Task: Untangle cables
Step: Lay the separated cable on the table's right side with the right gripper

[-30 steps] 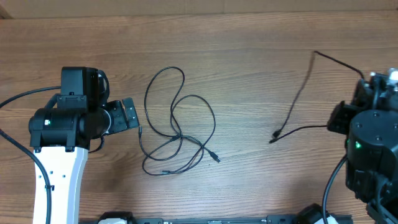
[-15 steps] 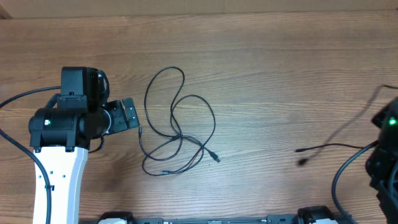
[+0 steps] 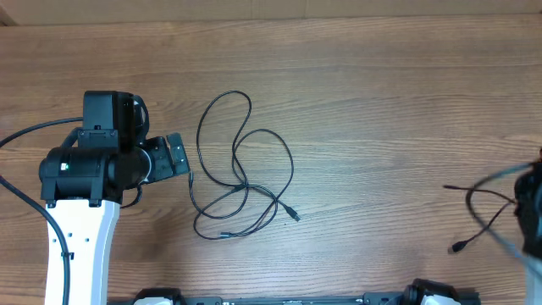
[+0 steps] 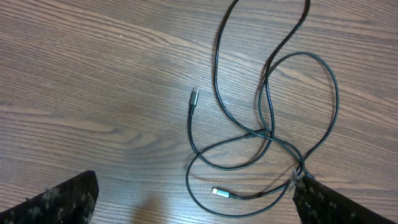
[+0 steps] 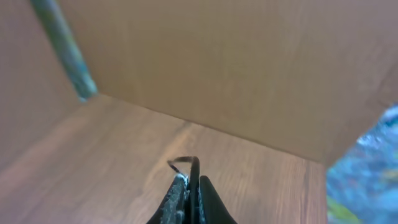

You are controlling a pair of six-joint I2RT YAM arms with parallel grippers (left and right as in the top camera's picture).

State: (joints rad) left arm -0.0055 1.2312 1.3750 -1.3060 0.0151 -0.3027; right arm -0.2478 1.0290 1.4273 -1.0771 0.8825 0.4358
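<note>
The looped cables (image 3: 241,169) lie in the middle of the counter (image 3: 364,93), thin black cord doubled over itself into several overlapping loops with the strands crossing near the lower middle. The left jaws stand released and spread wide, well above the wood just left of the loops. In the overhead view the nearest strand runs just beside them, and nothing sits between the fingers. From the left wrist camera the two dark fingers (image 4: 62,199) show only at the bottom corners. The loops (image 4: 273,112) spread ahead of them and towards the right of the picture. One silver plug (image 4: 194,96) points away on bare wood, and a second plug (image 4: 221,193) lies between the fingers' tips. One strand comes right up to the tip of the finger at the bottom right — only in the picture, as it lies well below.

Well apart, at the counter's right edge, a separate cable (image 3: 478,203) hangs in a blurred curve with a small plug (image 3: 457,248) at its low end. The right arm (image 3: 533,212) is mostly out of the overhead view. Its wrist camera shows the right jaws clenched tight on a thin black cord partway along — a short kinked bit pokes out just above the pinched fingertips, raised clear of the wood.
</note>
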